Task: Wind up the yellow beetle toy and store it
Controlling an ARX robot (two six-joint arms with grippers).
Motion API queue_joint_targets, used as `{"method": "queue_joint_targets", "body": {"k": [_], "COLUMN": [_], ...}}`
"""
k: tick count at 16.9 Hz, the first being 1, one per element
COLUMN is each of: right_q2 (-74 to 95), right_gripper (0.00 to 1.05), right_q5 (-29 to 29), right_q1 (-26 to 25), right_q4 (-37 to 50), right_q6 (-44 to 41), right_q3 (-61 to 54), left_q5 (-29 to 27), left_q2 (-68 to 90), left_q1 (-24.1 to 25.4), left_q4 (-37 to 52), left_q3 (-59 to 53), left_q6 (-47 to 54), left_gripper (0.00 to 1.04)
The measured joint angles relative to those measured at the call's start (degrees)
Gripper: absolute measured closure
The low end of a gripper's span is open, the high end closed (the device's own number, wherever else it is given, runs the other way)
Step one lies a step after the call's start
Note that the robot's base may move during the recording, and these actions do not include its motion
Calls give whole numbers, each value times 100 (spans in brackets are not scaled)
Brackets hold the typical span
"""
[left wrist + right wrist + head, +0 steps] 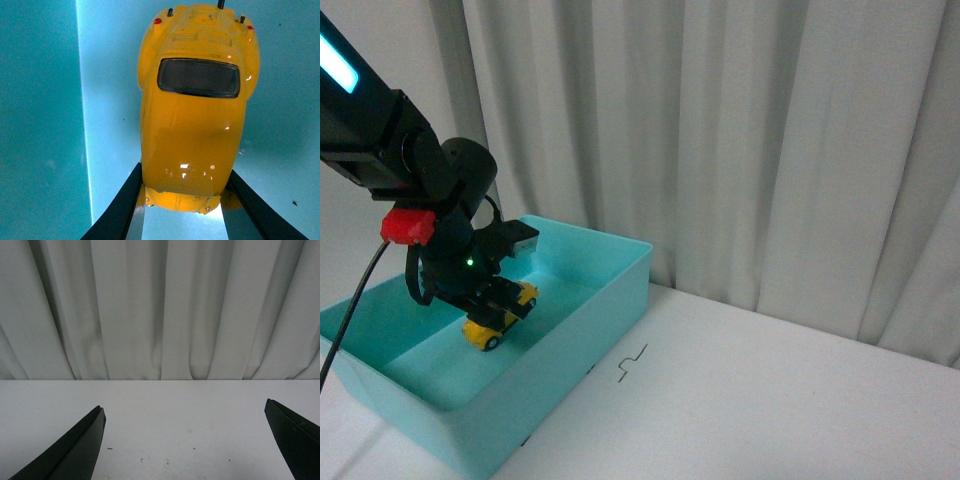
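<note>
Open rectangular bin of light turquoise plastic [575,365], standing on the left part of a flat white tabletop [780,400]. A small black zigzag mark [632,364] lies on the tabletop near the bin's right wall. A pale grey pleated curtain [740,130] hangs behind, along the far edge. The right wrist view shows faint dark specks on the tabletop.

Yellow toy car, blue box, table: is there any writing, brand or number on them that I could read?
None: no readable text in any of the three views.
yellow beetle toy: no lettering or badge shows on its roof or tail.
turquoise bin: plain walls.
table: only a thin black zigzag mark, not a letter or number.
</note>
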Motion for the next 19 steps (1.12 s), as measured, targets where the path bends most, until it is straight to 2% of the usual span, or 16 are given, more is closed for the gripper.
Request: {"method": "queue_joint_targets", "body": {"k": [2,3,8,9,10,15,19], "right_q2": [0,0,0,0,0,0,0], "right_gripper": [7,7,7,7,7,7,7], "right_q5": [0,0,0,0,0,0,0], "right_q1": [0,0,0,0,0,0,0], "right_q4": [2,0,2,2,2,0,2], "right_q6": [0,0,0,-2,0,-2,0], "right_q3": [0,0,0,0,0,0,0], "left_q5": [20,44,286,468,612,1493,2194], "left_q2": [52,52,63,44,-68,-1644,-3528], "left_q1": [-63,-81,-98,-72,-39,269,551], "left_q4": [33,33,-59,-33,166,780,758], "left_q3": [0,0,2,2,-55,-695,-1652], "left_q6": [-17,-44,-46,-50,-50,-107,-107], "left_gripper": [69,63,12,5,7,7,7]}}
